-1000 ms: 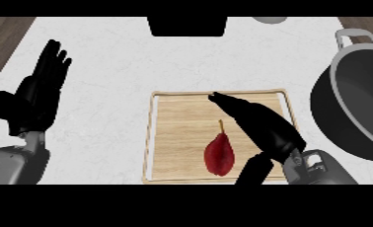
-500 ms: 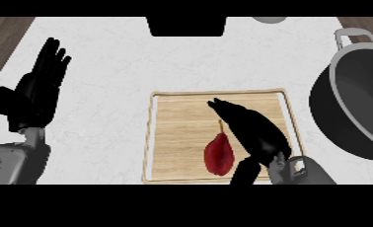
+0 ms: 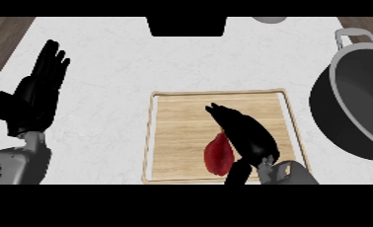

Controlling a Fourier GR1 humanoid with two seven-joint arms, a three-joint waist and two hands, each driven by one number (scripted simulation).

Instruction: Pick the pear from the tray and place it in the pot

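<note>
Counter top seen from above, with the tray [image 3: 167,122] as landmark. Well left of the tray, near the left edge, the left hand [image 3: 36,97] rests open with fingers straight and pointing up, touching nothing. The tray is a pale wooden board with a raised rim, lying flat on the white counter [image 3: 116,58]. The pear [image 3: 218,154], dark red, lies on the tray's lower half, a little left of its middle, its narrow end pointing up. Just right of the pear, and partly over it, the right hand [image 3: 246,134] reaches up across the tray from the lower edge, fingers extended along the pear's right side, thumb low beside the fruit; the fingers are not wrapped round the pear, and whether they touch it cannot be told. Right of the tray, apart from it, stands the pot [image 3: 348,102], dark inside with a grey rim and a handle at its top, cut by the right edge
</note>
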